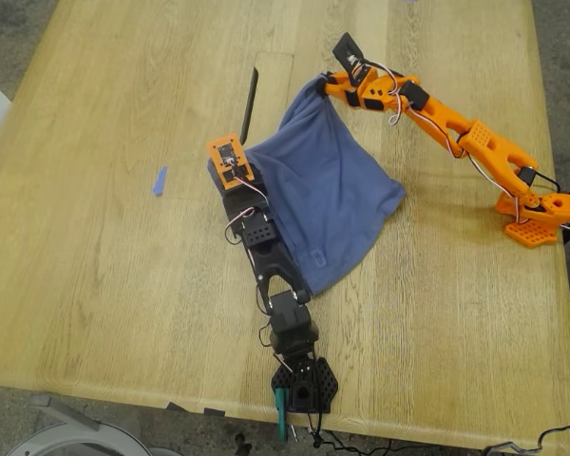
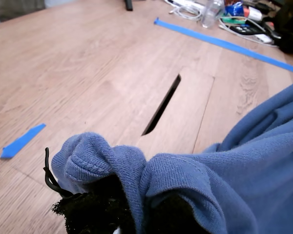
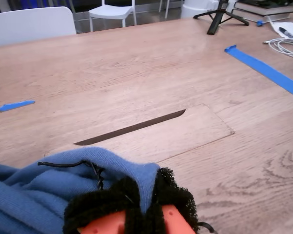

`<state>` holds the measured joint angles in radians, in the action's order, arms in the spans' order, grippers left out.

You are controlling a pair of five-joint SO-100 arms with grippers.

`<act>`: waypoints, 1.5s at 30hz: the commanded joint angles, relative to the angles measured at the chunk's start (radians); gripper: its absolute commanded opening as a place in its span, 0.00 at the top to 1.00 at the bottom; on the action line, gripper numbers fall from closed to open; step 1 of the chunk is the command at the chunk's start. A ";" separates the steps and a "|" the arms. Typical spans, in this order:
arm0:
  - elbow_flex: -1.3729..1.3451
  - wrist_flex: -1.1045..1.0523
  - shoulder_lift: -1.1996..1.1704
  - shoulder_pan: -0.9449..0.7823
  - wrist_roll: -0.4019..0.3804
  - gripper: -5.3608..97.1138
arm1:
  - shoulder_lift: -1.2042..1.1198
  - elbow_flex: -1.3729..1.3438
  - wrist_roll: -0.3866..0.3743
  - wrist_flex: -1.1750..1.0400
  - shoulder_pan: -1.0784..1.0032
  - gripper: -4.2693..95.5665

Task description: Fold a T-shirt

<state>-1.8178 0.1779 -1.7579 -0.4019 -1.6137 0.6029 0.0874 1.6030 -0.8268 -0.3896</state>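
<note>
Wooden table (image 1: 123, 285), grey floor (image 1: 9, 38), white chairs (image 3: 112, 9)

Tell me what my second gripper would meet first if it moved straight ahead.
Probably the light wooden table near its dark narrow slot; depth is unclear. My second gripper grips the periwinkle-blue cotton T-shirt.

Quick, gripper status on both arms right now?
My first gripper: closed on the T-shirt.
My second gripper: closed on the T-shirt's edge.

t-shirt (image 1: 328, 195) print and lettering hidden
</note>
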 commanded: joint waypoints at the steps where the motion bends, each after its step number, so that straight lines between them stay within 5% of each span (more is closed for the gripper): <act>1: 0.091 0.063 -0.209 -0.005 -0.012 0.95 | 0.127 0.054 -0.002 -0.061 0.000 0.96; 33: 0.098 0.848 -0.584 0.138 -0.046 0.95 | 0.411 0.054 -0.018 -0.854 0.123 0.96; 45: 0.126 1.103 -0.655 0.252 -0.061 0.95 | 0.649 -0.299 -0.026 -0.859 0.192 0.96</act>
<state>-1.7917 1.2425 -2.3040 -0.1626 -1.6659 1.1443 -0.1687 1.5815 -1.6828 -0.2071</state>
